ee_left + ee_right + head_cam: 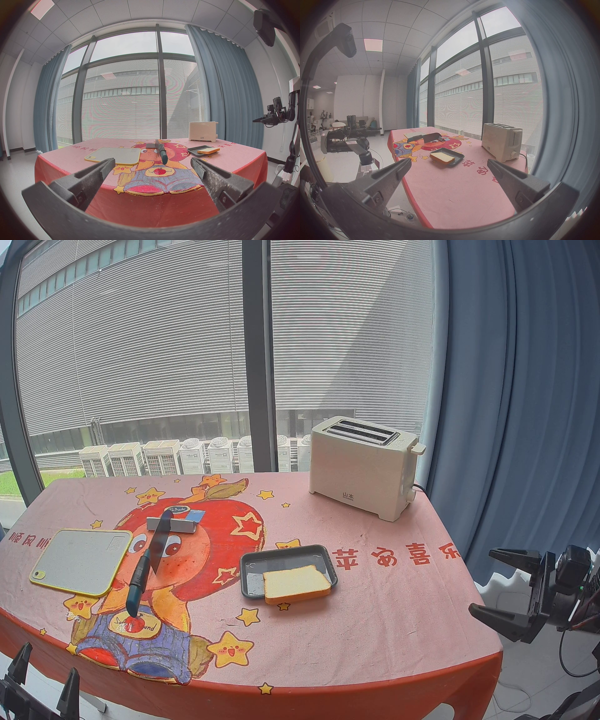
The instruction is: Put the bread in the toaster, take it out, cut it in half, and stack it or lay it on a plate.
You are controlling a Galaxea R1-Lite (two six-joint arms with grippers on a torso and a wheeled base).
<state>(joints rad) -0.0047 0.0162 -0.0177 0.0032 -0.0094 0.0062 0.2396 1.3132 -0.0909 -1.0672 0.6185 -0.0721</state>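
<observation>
Tablecloth (387, 615): rows of red characters (395, 555) near its left and right edges; small lettering on the cartoon's round badge (134, 624). Toaster (359, 468): small dark mark (347, 496) low on front.

Probably an office lab, tiled ceiling (393, 22), tall windows (125, 97), blue curtains (519, 396)

Bright daylight, soft and even. The main source is the big window (156, 352) behind the table (387, 627), under an overcast sky. Shadows are faint: a weak one at the toaster (362, 468) base and a thin one beside the knife (147, 565). The tray (253, 582) floor shows a pale sheen. A ceiling panel (373, 44) is lit, and its reflection sits in the glass. Both wrist views are fisheye: curtains (234, 87) and frames bow, and the corners vignette to black. Moiré bands ripple over the louvred facade (122, 112) in the left wrist view.
</observation>
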